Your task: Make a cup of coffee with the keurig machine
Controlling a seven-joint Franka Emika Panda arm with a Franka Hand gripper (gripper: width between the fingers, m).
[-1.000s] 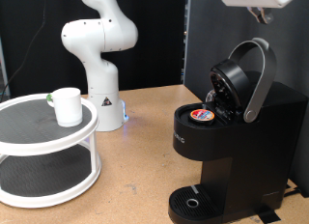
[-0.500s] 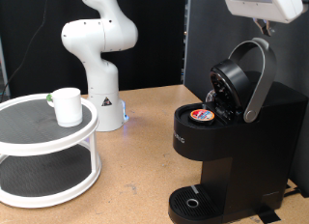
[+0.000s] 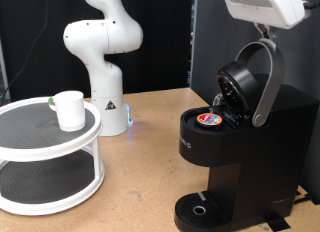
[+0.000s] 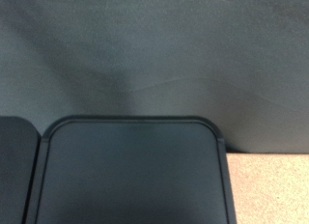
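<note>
Above the keurig machine (image 3: 240, 142) I see the gripper (image 3: 264, 30) near its raised lid handle (image 3: 266, 77); finger spread: can't tell. Pod (image 3: 209, 119) seated. Cup (image 3: 70, 109) on tiered stand (image 3: 50, 152), well apart. Risk: off-centre push slips off handle, lid stays unlatched.

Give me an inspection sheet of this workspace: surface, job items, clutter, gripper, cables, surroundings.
Surface: brown tabletop, bare between the rack and the machine.
Keurig: at the exterior view's right, lid up, a pod seated in the open chamber; drip tray has no cup on it.
Cup: upright on the top tier of the white two-tier rack, at the exterior view's left.
Clutter: a small green item behind the cup, too small to identify.
Gripper: a white part of the hand shows above the Keurig's handle at the exterior view's top; fingertips visible below it.
Cables: a thin black one hangs at the exterior view's top left, a dark one shows by the hand.
Surroundings: white arm base, dark panel behind the machine.
</note>
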